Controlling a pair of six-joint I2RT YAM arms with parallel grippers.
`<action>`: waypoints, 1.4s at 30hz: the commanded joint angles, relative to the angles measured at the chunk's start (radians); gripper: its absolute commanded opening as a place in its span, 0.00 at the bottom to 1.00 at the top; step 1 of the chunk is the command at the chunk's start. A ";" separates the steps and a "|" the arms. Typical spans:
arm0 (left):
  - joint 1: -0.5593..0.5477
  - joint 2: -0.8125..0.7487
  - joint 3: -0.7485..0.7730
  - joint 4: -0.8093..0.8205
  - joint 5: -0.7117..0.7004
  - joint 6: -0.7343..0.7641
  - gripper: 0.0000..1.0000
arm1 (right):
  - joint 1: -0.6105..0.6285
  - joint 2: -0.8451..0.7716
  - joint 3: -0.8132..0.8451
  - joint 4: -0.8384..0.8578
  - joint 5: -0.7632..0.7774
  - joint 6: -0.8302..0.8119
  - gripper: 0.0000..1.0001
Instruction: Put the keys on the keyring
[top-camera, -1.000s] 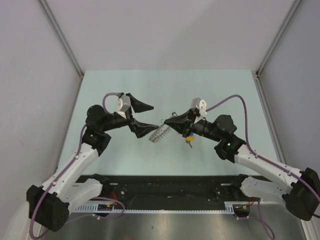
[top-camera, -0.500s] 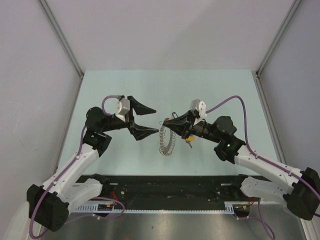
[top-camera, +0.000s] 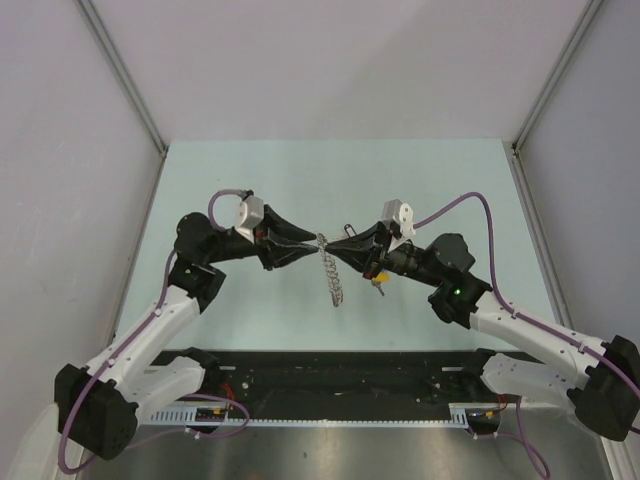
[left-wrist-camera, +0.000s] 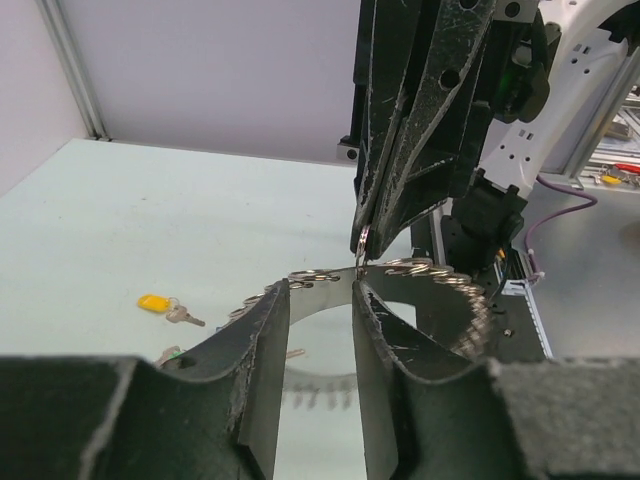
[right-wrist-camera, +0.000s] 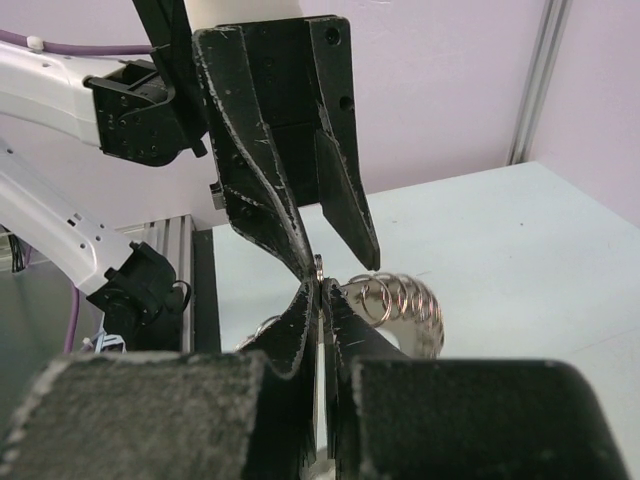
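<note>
The keyring (top-camera: 332, 270) is hanging between our grippers. Our right gripper (top-camera: 331, 247) is pinching its top edge, fingers closed tight. Our left gripper (top-camera: 311, 243) is meeting the rim, fingers narrowly parted, gripping nothing. A yellow key (left-wrist-camera: 155, 302) is lying on the table (left-wrist-camera: 100, 220).

Most of the keys (top-camera: 377, 281) hide beneath the right claw (top-camera: 332, 246); keyring (top-camera: 334, 275) coils blur together.

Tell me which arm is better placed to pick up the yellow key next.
Right, probably. The right gripper is shut on the keyring, while the left gripper has its jaws apart with nothing clamped. The yellow key lies on the table, so the nearer right arm could fetch it once the left takes the keyring.
</note>
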 joint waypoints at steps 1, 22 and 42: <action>-0.012 0.001 0.019 -0.008 0.005 -0.013 0.36 | 0.010 -0.027 0.012 0.087 0.012 0.000 0.00; -0.035 0.023 0.013 0.079 0.079 -0.100 0.34 | 0.015 -0.024 0.012 0.076 0.030 -0.021 0.00; -0.037 0.032 0.002 0.118 0.051 -0.146 0.02 | 0.024 -0.027 0.012 0.068 0.016 -0.026 0.00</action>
